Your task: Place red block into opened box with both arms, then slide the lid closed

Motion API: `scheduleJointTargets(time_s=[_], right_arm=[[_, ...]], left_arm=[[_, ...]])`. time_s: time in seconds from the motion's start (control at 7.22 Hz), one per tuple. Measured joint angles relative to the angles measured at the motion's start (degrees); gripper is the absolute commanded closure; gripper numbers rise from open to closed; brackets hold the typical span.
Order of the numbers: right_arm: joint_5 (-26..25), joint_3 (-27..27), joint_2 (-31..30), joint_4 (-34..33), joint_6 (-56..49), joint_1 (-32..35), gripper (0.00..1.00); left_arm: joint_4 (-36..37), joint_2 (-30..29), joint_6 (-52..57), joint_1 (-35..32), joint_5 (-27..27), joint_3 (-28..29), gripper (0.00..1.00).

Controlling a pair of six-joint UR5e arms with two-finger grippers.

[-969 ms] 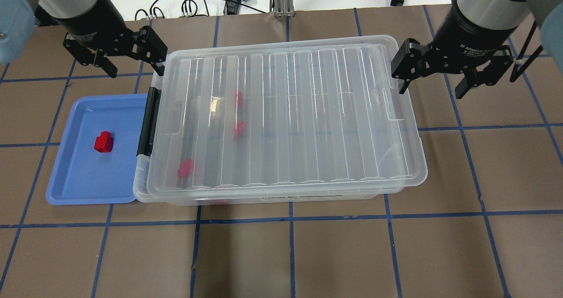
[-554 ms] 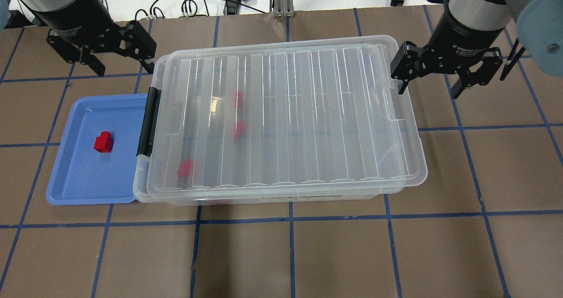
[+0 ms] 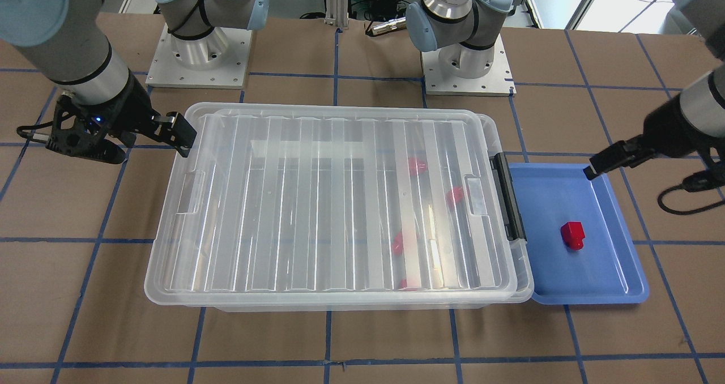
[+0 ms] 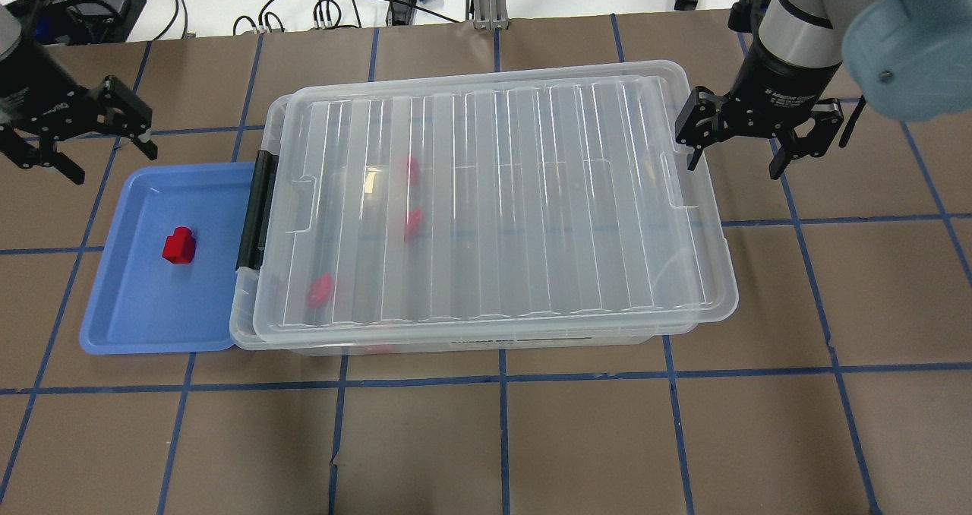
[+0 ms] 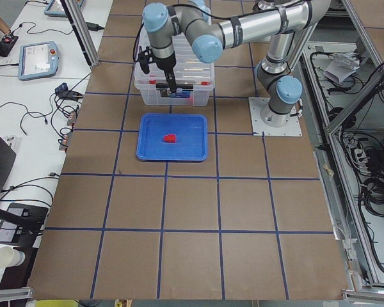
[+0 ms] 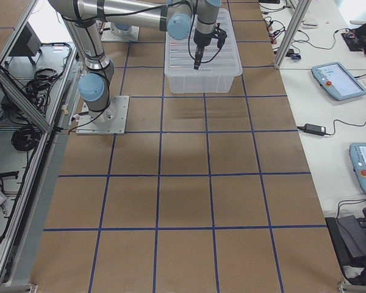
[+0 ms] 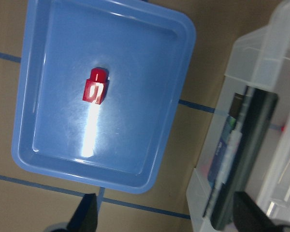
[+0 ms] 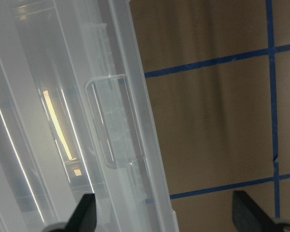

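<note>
Overhead view, quick status. My left gripper (image 4: pixel 114 164) hangs with jaws apart and nothing in them, over the box side of the tray (image 4: pixel 129 331). The block (image 4: pixel 179 245) sits alone on the tray floor, forward from that gripper and a bit away from the box (image 4: pixel 241 333). So the reach is a short move outward and then down.

In the left wrist view the block's long axis runs away from the fingers (image 7: pixel 87 215), stub end farthest. The left finger sits near that line, the other well off to the right. I reckon closing them once centred would pinch it across its narrow width without much wrist turn.

My right gripper (image 4: pixel 733 167) is spread too and empty. It's at the other short end of the box, with one finger right at the lid's (image 4: pixel 493 196) edge by the recess. I can't tell if it's touching. The whole box lies between it and the block, so the pick is clearly a left-arm job.

One snag: the lid lies over nearly the whole box, nudged toward my right gripper. Only a sliver of rim shows by the clasp (image 4: pixel 254 211). A few blurry red pieces (image 4: pixel 319 291) show through the lid. My guess is that gap's too thin to drop a block through, so the lid has to slide further open first.
</note>
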Motion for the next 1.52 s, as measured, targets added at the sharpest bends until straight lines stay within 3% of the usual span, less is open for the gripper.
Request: scheduleJointTargets(time_s=[0.28, 0.69, 1.52], right_arm=[[0.00, 2.64, 1.11, -4.51, -0.76, -0.68, 0.00], [0.19, 4.34, 3.61, -6.36, -1.13, -0.77, 0.00], [-0.11, 4.38, 4.77, -8.35, -3.62, -4.07, 0.00]], left_arm=[[9.35, -7.09, 6.18, 5.14, -0.21, -2.89, 0.00], [20.10, -13.59, 21.02, 6.02, 0.16, -7.03, 0.00], [32.16, -14.82, 26.82, 3.66, 1.30, -15.68, 0.00]])
